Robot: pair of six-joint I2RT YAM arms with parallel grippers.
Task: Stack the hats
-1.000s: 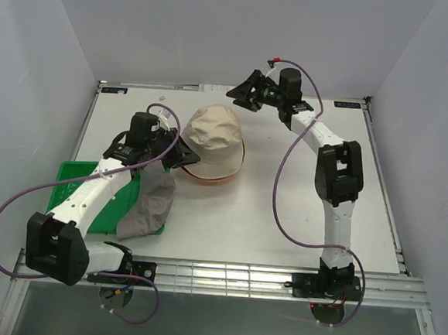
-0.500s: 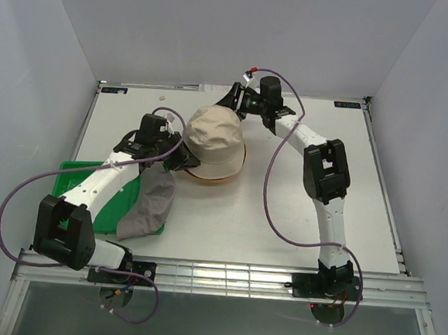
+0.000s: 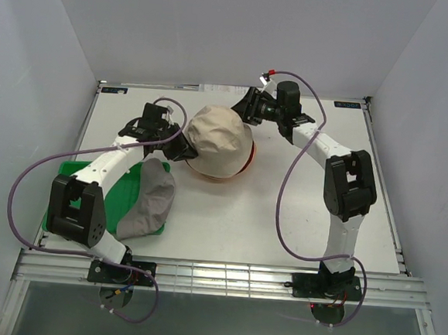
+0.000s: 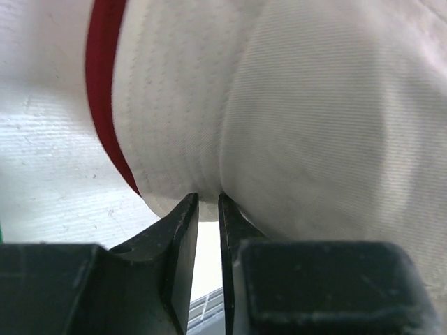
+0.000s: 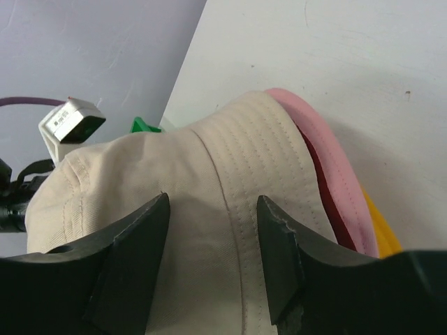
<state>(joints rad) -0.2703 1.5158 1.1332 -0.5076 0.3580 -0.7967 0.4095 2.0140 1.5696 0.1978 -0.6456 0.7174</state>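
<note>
Green tray (image 3: 115,199) sits by the L edge twd the near-L corner, its rim close to the table edge. Grey hat (image 3: 147,204) lies slumped half on the tray's R side, half on the tabletop (image 3: 298,212), just beside the stack but not on it.

L gripper (image 4: 207,199): jaws almost together w/ only a thin slit, tips nipping the brim of the cream hat (image 3: 219,136) on its L side. Cream hat tops the stack, mid-table twd the far edge, crown tilted. Brims peek out beneath it: dark red hat (image 4: 99,77), pink hat (image 5: 328,164), and yellow-orange hat (image 5: 383,237) lowest, on the table. Order of pink vs. red is unclear.

R gripper (image 5: 213,202): jaws wide apart over the cream hat's far-R side, gripping nothing; whether it touches the fabric I can't tell. It's near the far edge.

Bare tabletop runs from the stack to the R edge and the near edge.
</note>
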